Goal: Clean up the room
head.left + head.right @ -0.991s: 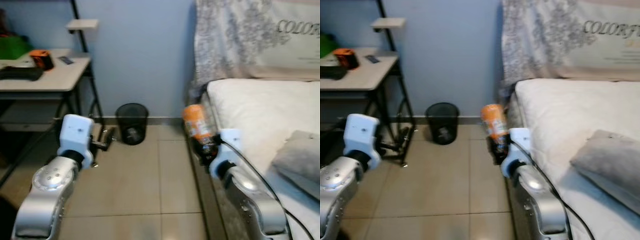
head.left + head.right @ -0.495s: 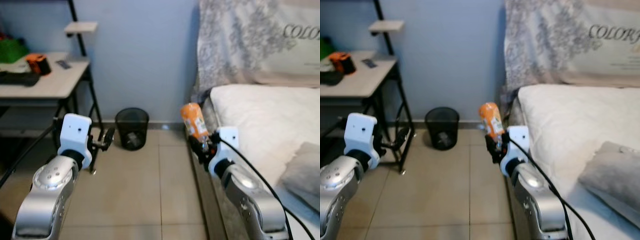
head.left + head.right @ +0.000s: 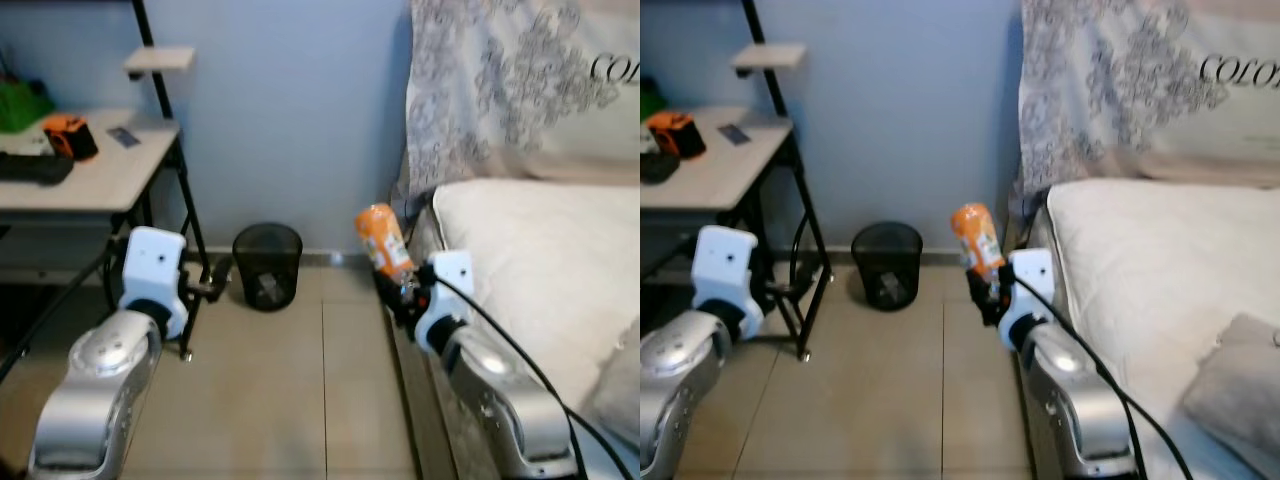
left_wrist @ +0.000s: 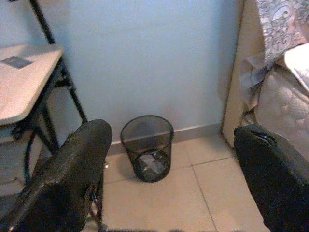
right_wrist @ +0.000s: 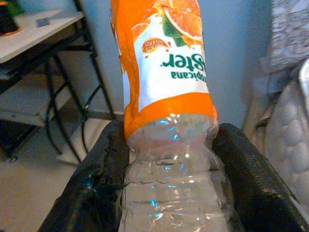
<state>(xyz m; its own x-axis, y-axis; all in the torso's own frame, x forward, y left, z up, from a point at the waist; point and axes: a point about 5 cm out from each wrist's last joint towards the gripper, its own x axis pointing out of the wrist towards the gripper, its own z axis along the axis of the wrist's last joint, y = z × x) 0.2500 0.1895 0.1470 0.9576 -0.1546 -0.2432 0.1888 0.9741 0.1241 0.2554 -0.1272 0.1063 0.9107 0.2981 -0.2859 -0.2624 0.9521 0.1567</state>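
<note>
Currently I read these markings: the bottle (image 5: 166,96) label, upside down in the right wrist view, shows "opicana" and "ster" fragments; the bed's backdrop (image 3: 1160,90) carries "COLO", cut off at the frame edge. At far left, a desk (image 3: 95,180) holds an orange item (image 3: 70,135) and dark clutter. My left gripper (image 4: 164,193) is spread wide, holding nothing, low beside the desk leg. Bare tile floor (image 3: 290,400) runs ahead to the wall. A black mesh bin (image 3: 267,265) stands against that wall; something pale lies in its bottom. My right gripper (image 5: 166,179) clamps the clear bottle's upper body, just beside the mattress (image 3: 1140,260) edge.
</note>
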